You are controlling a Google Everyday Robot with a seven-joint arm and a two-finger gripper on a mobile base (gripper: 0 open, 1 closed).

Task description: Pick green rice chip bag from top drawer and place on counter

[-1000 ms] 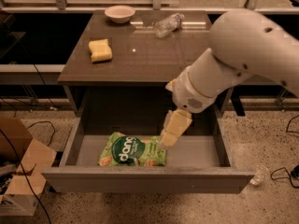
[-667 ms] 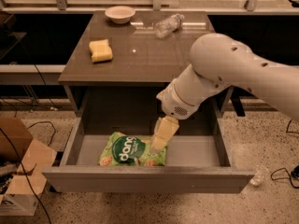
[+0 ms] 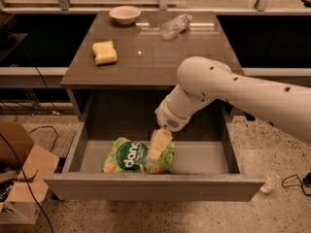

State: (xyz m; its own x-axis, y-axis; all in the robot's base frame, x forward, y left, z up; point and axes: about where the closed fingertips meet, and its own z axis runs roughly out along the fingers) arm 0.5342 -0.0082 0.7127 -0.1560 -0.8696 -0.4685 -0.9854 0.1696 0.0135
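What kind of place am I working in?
Probably a lab or office test area: speckled floor, cardboard box, loose cables. The gripper hangs over the green rice chip bag in the top drawer.

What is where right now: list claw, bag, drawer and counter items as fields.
claw: low inside the top drawer, at the right half of the green rice chip bag
bag: lying flat on the drawer floor, near the front
drawer: pulled open
counter: yellow sponge, bowl, plastic bottle on its side
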